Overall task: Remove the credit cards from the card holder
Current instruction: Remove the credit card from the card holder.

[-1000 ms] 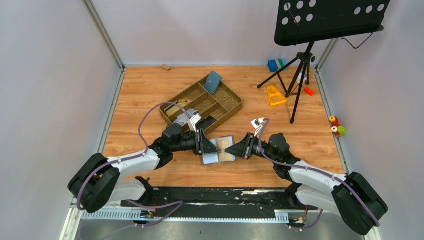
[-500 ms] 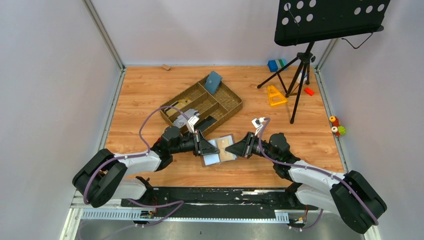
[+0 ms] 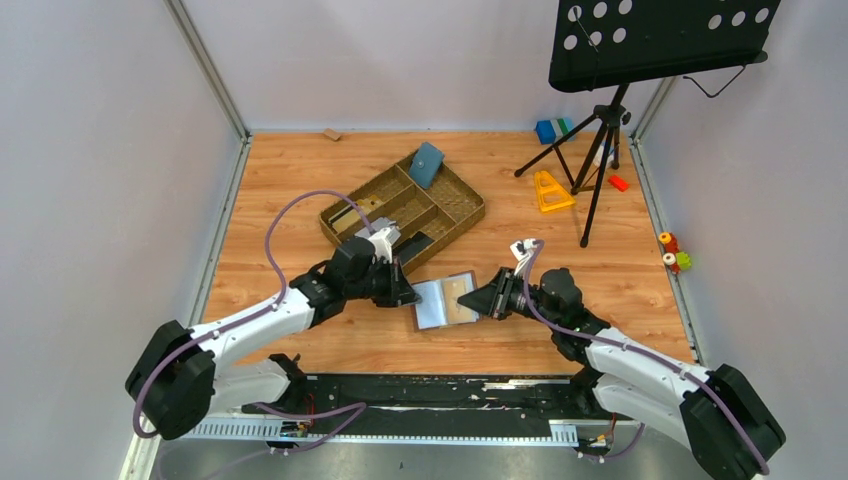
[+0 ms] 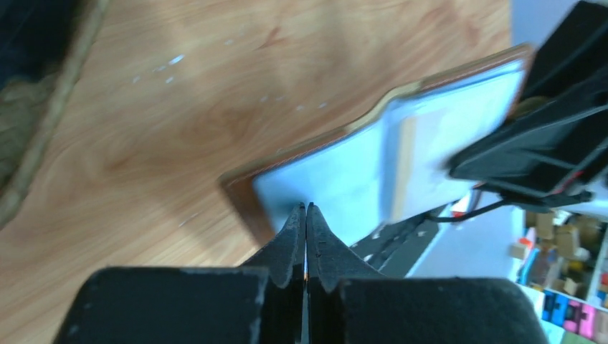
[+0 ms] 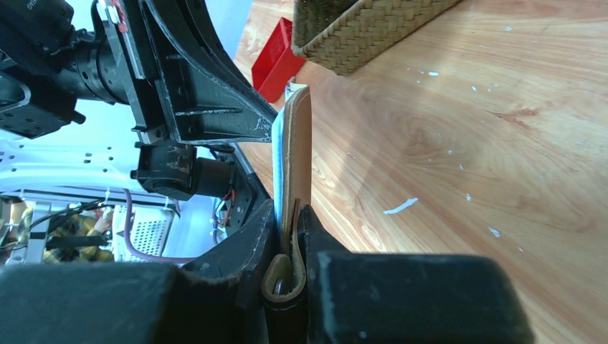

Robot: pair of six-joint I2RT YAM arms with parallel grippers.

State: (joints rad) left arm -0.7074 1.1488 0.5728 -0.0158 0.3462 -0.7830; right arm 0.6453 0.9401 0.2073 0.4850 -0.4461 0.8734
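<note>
The brown card holder (image 3: 437, 304) lies open between my two arms, its pale clear sleeves facing up. A tan card-like patch (image 3: 460, 294) shows under the right-hand sleeve; I cannot make out separate credit cards. My right gripper (image 3: 482, 299) is shut on the holder's right edge. In the right wrist view the holder (image 5: 295, 150) runs edge-on out of that gripper (image 5: 290, 215), its small tab folded between the jaws. My left gripper (image 3: 408, 295) is shut at the holder's left edge. In the left wrist view its tips (image 4: 306, 208) meet in front of the sleeve (image 4: 344, 183), with nothing visible between them.
A woven compartment tray (image 3: 462, 217) stands behind the holder, a blue-teal pouch (image 3: 427, 164) leaning in its far corner. A music stand's tripod (image 3: 598, 150), a yellow triangular frame (image 3: 550, 191), a blue block (image 3: 547, 130) and small toys (image 3: 671, 252) sit at the back right.
My left gripper has shut and drawn back to the left, to the holder's left edge. The holder has shifted slightly to the right in the right gripper's grip.
</note>
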